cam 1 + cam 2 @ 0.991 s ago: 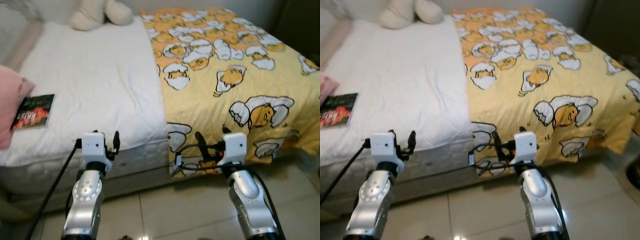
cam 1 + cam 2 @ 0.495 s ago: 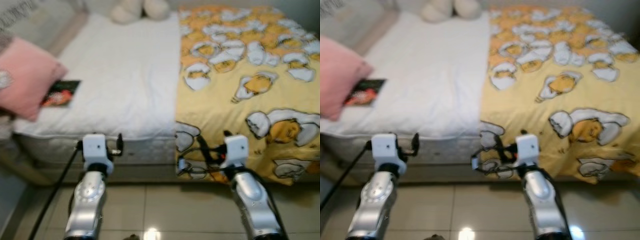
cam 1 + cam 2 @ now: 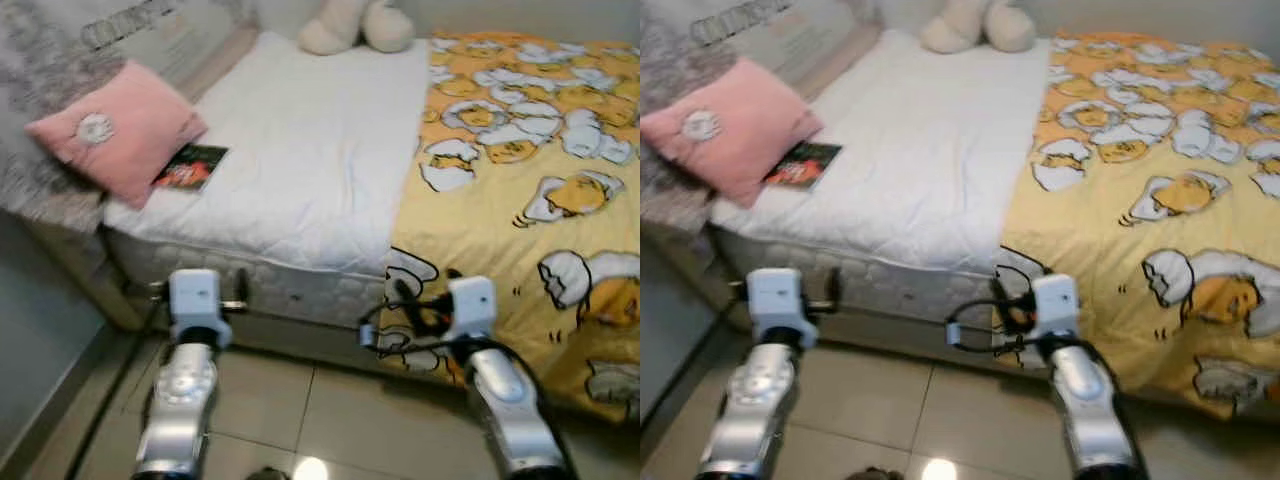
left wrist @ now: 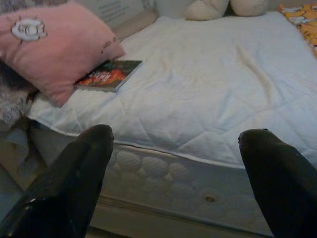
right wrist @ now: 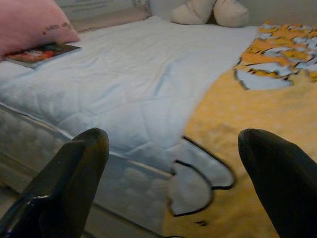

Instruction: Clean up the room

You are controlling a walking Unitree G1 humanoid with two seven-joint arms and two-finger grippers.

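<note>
A bed stands in front of me with a white mattress cover [image 3: 310,150] on its left half. A yellow blanket [image 3: 530,170] printed with egg characters covers the right half and hangs over the near edge. At the left, a pink pillow [image 3: 115,125] leans against the patterned grey headboard, with a dark book [image 3: 190,166] lying flat beside it. A cream plush toy [image 3: 358,25] sits at the far end. My left gripper [image 4: 177,133] is held open before the mattress side. My right gripper [image 5: 174,133] is open too, close to the blanket's hanging edge. Both are empty.
Shiny beige floor tiles [image 3: 330,420] lie between me and the bed. The quilted mattress side [image 3: 290,290] is just ahead of both grippers. A grey wall panel [image 3: 40,330] stands at the near left. Black cables [image 3: 400,330] loop by my right wrist.
The view has swung left and the whole scene has shifted right, bringing the pink pillow and headboard fully into sight. Both arms keep the same raised pose with open fingers.
</note>
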